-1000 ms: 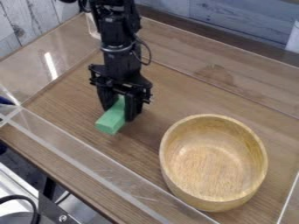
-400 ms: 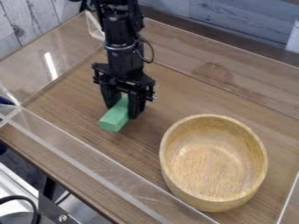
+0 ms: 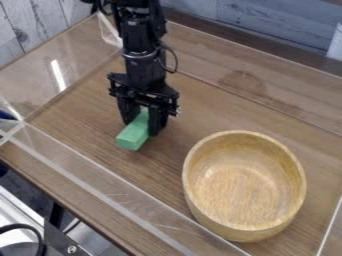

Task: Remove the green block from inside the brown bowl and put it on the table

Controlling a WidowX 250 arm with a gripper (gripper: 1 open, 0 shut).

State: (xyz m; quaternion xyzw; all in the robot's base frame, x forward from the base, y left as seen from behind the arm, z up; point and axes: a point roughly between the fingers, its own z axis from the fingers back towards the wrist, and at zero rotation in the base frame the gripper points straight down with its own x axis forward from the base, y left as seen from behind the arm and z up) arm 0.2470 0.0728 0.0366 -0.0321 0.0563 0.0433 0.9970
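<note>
Jaws grasping green block [image 3: 132,133] on table [image 3: 80,95] | brown bowl [image 3: 246,185] apart, near wall

table [image 3: 80,95]: you see a brown wood-grain top, smooth, with a soft sheen and pale glare streaks left of the gripper.
brown bowl [image 3: 245,185]: light tan wood with visible grain lines; you can read a satin finish, brighter along the thick rim.
green block [image 3: 132,134]: plain bright green, flat-faced, smooth and matt; whether plastic or painted wood you cannot tell.
gripper [image 3: 143,117]: black, hard-looking parts, mostly matt, with faint highlights on the edges above the block.
clear walls [image 3: 94,193]: transparent glossy sheet around the table, looking like acrylic, edges catching white light.
</note>
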